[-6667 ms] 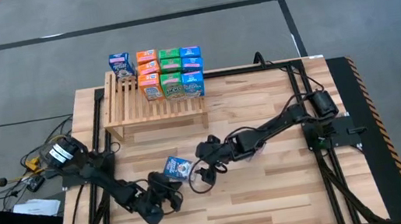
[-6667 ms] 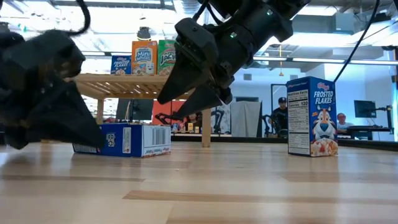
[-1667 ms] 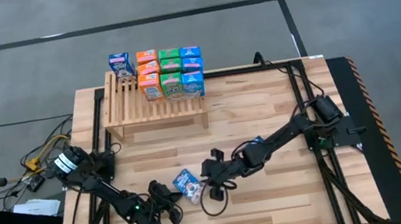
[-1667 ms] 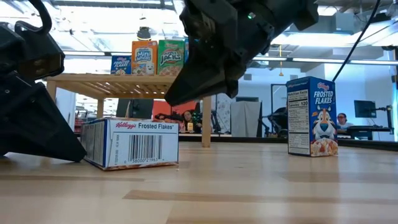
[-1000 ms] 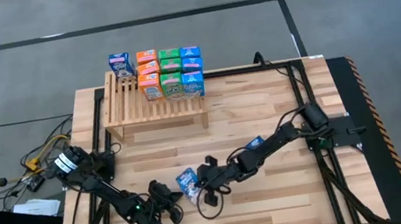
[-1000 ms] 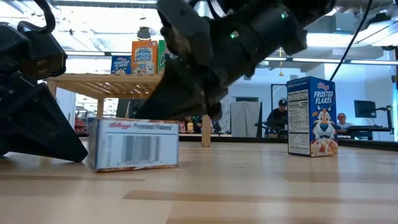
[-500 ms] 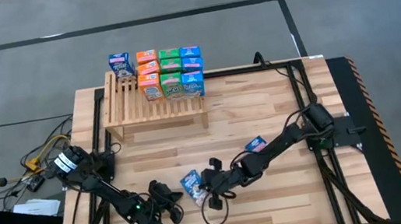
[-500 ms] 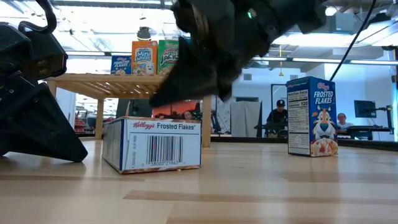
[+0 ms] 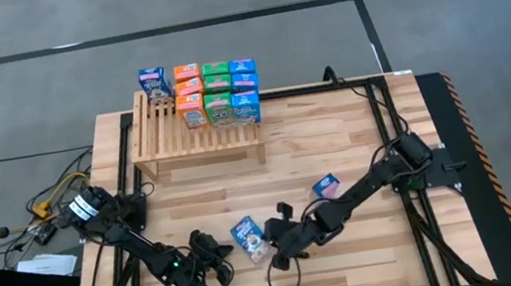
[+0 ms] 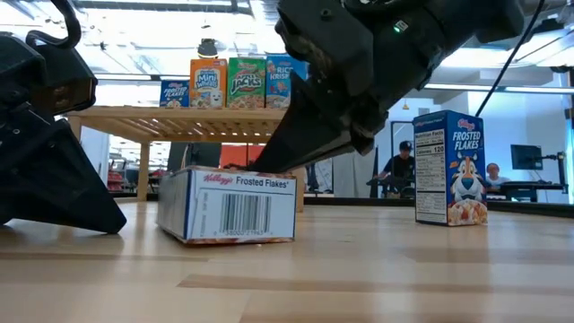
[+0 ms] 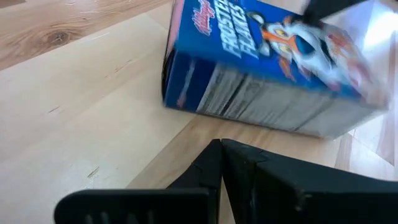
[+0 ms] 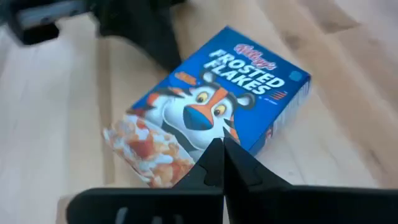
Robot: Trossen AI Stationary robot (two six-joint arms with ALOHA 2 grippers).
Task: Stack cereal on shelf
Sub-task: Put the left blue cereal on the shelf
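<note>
One flat cereal box (image 9: pixel 247 237) btwn closed right hand (image 9: pixel 273 254) & closed left hand (image 9: pixel 214 263), neither gripping.

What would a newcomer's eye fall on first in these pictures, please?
Probably the blue Frosted Flakes box lying flat at the table's near middle, with the shut right gripper at its edge and the shut left gripper just beside it. Next, the colourful boxes packed on the wooden shelf at the far edge.

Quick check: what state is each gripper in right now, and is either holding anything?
Left gripper: jaws closed, holding nothing, beside the lying Frosted Flakes box.
Right gripper: jaws closed, holding nothing, tips over that box's front.
</note>
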